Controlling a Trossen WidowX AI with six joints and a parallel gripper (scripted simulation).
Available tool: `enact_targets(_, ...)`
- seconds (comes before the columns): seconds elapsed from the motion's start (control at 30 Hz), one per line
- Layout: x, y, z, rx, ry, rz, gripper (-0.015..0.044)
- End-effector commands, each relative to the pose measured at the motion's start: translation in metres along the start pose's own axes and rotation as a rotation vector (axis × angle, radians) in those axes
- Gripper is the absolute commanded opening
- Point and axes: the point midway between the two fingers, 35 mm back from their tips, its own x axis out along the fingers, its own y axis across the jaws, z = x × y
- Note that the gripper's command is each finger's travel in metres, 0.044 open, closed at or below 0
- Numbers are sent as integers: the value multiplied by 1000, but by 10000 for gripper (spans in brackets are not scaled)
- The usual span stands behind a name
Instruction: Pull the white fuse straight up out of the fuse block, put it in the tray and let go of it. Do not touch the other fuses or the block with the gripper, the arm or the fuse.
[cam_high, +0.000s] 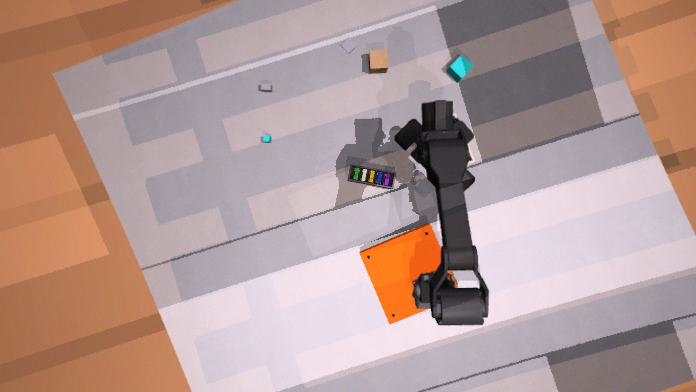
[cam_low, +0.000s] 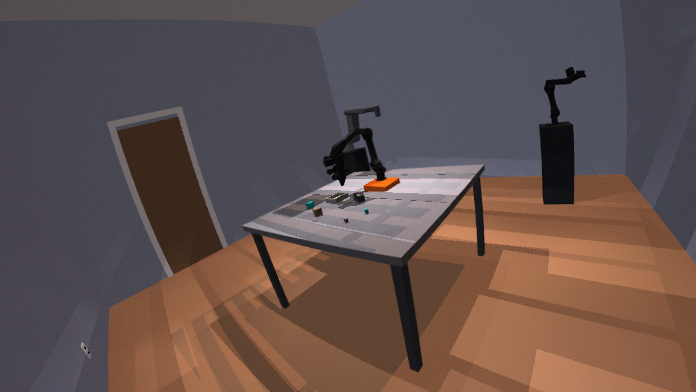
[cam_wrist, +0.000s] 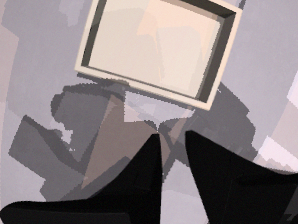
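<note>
The claw (cam_high: 434, 116), seen from the top, sits over the tray with the arm hiding most of it, while the white fuse (cam_high: 364, 175) stands second from the left in the fuse block (cam_high: 371, 176), well apart from the claw; a sideways approach from here could sweep the arm across the neighbouring fuses. From the exterior, the claw (cam_low: 339, 176) hangs above the table (cam_low: 400, 252), and a straight descent would come down at the tray, not the block. At the wrist, the fingers stand nearly together on nothing above the tray (cam_wrist: 89, 56), too narrow to straddle the fuse.
</note>
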Motion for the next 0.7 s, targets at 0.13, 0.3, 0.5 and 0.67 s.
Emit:
enact_targets(0.13,0,74,-112,-509,100,77,72)
enact_targets(0.3,-1,83,-134,-603,118,90,72)
enact_targets(0.5,2,84,-134,-603,118,90,72)
enact_targets(0.67,6,84,-134,-603,118,90,72)
